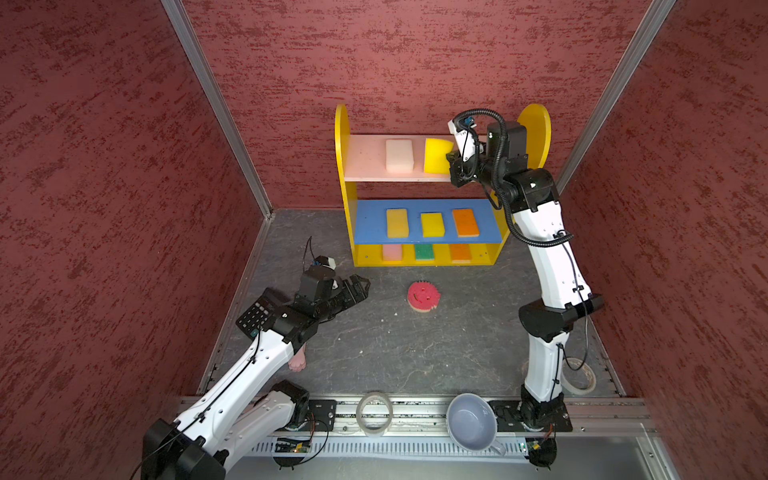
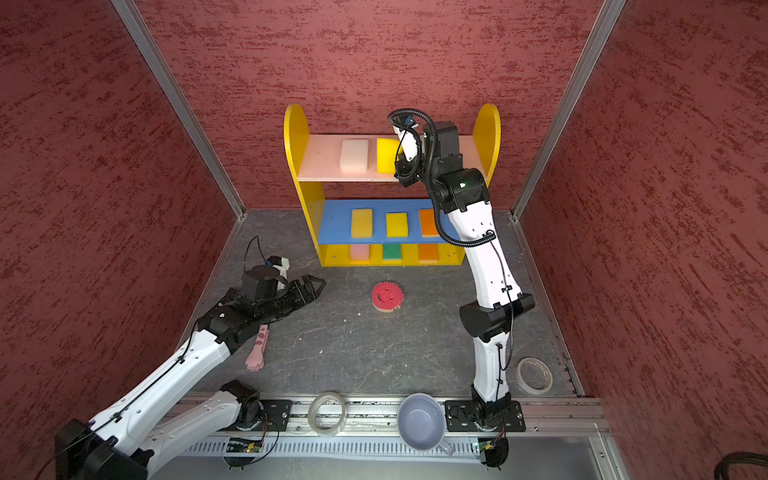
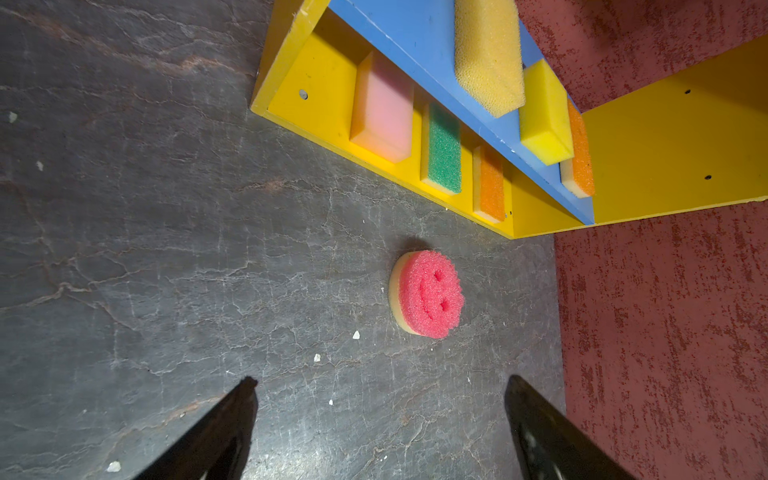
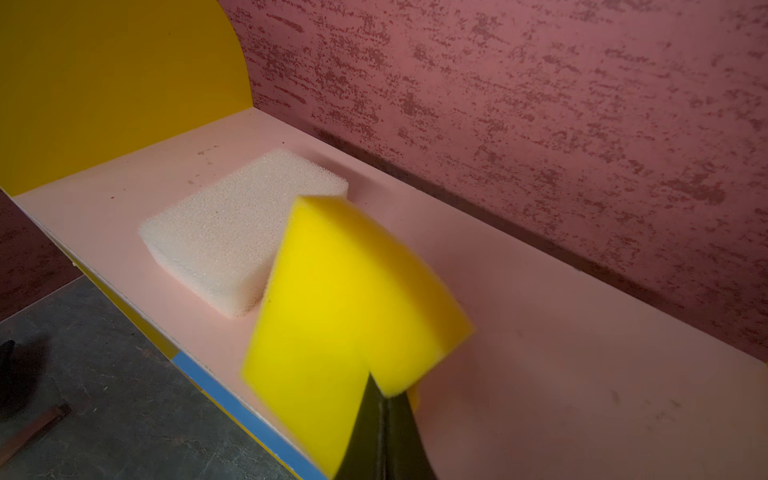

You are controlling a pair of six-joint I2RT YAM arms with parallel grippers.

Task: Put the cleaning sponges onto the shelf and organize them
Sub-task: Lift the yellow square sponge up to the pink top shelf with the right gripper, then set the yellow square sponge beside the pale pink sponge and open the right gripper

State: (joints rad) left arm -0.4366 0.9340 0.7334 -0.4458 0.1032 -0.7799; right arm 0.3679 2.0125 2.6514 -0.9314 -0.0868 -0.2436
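Note:
The shelf (image 1: 341,137) stands at the back wall. My right gripper (image 4: 384,399) is shut on a yellow sponge (image 4: 345,291), squeezed and tilted just above the pink top board (image 1: 365,158), beside a white sponge (image 1: 399,155). The blue middle board carries two yellow sponges (image 1: 397,223) and an orange one (image 1: 465,222). On the yellow base lie pink (image 1: 392,252), green (image 1: 424,251) and orange (image 1: 460,252) sponges. A round red smiley sponge (image 1: 423,296) lies on the floor before the shelf. My left gripper (image 1: 361,286) hovers open and empty left of it.
A pink paw-shaped stick (image 2: 257,349) lies under the left arm, and a calculator (image 1: 257,316) sits by the left wall. Tape rolls (image 1: 374,413) (image 1: 579,376) and a grey-blue cup (image 1: 471,422) are at the front. Red walls enclose the dark floor.

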